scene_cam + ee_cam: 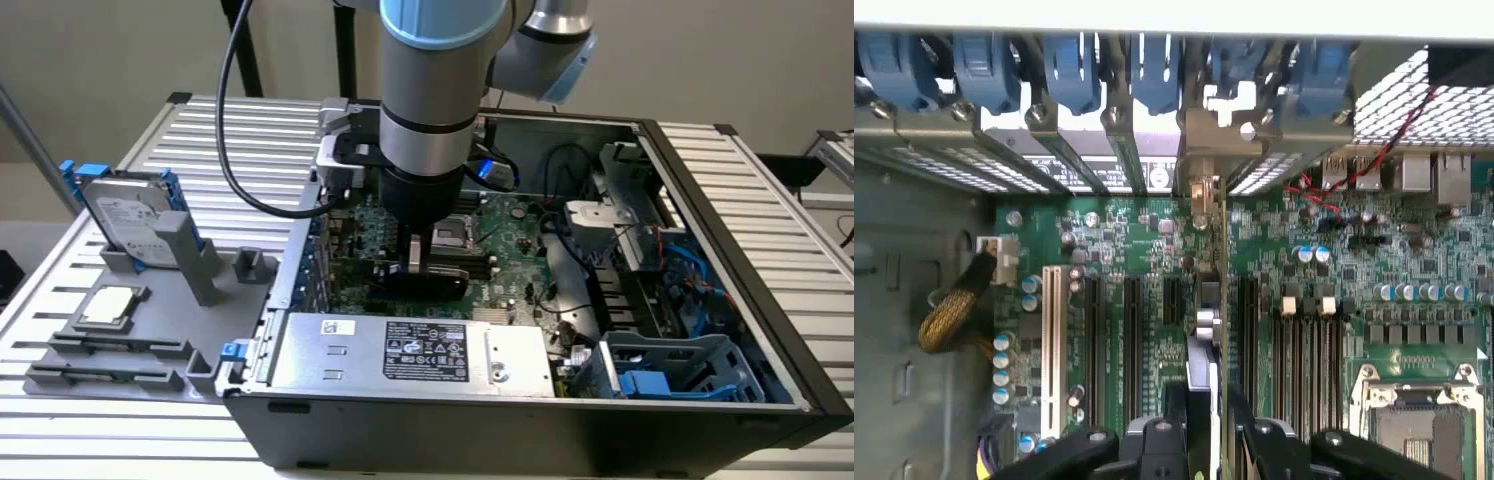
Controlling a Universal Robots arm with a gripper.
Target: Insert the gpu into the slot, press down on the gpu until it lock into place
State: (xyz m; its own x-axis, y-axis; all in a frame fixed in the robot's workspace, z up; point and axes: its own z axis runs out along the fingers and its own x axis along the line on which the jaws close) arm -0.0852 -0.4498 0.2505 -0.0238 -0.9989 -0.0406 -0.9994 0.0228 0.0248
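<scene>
The gpu stands on edge over the green motherboard inside the open computer case, with its black body showing below my fingers. In the wrist view I look along the card's top edge, which runs to its silvery end bracket at the case's rear openings. My gripper is shut on the card, one black finger on each side. In the exterior view my gripper reaches straight down into the case. The blue slot is hidden under the card.
Black expansion slots and a white one lie beside the card, memory strips and the CPU socket on its other side. A power supply fills the case's front. A hard drive with blue rails stands on a grey fixture outside.
</scene>
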